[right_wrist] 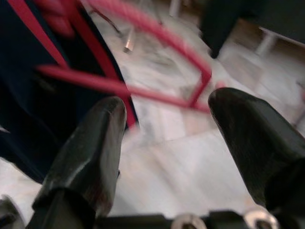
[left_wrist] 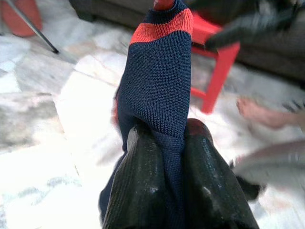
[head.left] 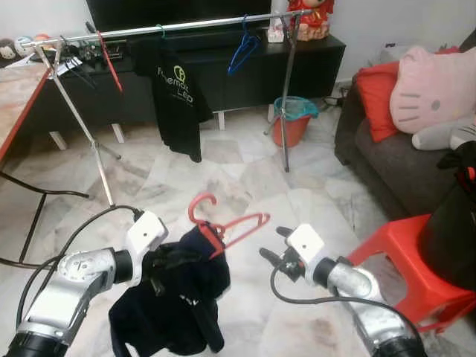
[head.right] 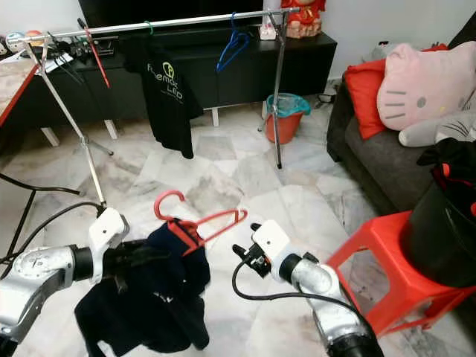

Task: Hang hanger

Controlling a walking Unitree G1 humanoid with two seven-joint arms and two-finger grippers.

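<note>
Two silver metallic arms with white wrist housings. Left gripper (left_wrist: 167, 176) and right gripper (right_wrist: 167, 157): long, glossy black fingers. Black cables loop along both forearms. Screw heads visible at right gripper base.

Your left gripper (head.right: 123, 262) is clamped into a dark garment (head.right: 152, 297) that hangs in a bunch below it, over the marble floor (head.right: 245, 171). A red hanger (head.right: 195, 218) sits threaded in the garment's top, just beside that gripper, hook up and its free arm pointing toward your right gripper (head.right: 244, 248). The right gripper's fingers stand apart, near the hanger's tip without touching it. Well beyond both grippers, a metal rail (head.right: 171, 22) carries a black T-shirt (head.right: 167, 93), a blue hanger (head.right: 229, 46) and another red one. A red stool (head.right: 387, 275) stands close on the outer side of your right gripper.
</note>
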